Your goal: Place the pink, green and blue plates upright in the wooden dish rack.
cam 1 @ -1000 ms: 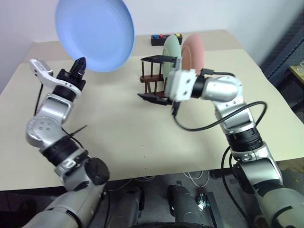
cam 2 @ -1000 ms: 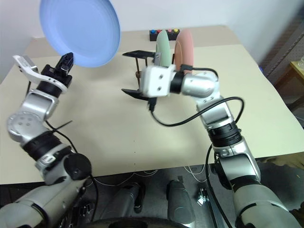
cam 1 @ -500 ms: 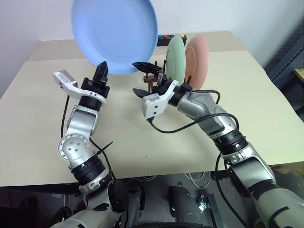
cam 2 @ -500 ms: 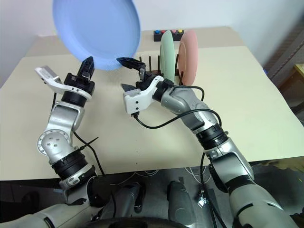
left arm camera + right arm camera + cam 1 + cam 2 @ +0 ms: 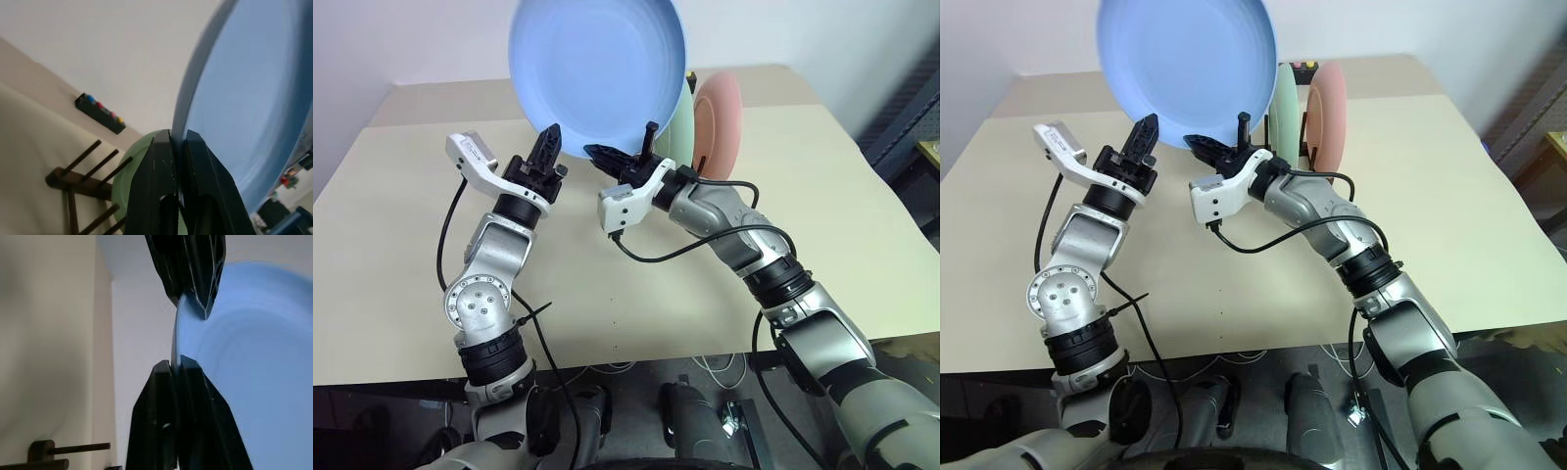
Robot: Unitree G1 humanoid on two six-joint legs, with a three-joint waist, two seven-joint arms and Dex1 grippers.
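We have the pink plate (image 5: 718, 116) and green plate (image 5: 1282, 110) standing in the wooden dish rack (image 5: 78, 177) already, and both our left gripper (image 5: 548, 147) and right gripper (image 5: 619, 155) pinch the blue plate (image 5: 597, 73) up high beside it, waiting to go in.

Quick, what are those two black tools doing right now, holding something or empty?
Left tool: closed on the rim of the blue plate.
Right tool: closed on the same blue plate's rim.
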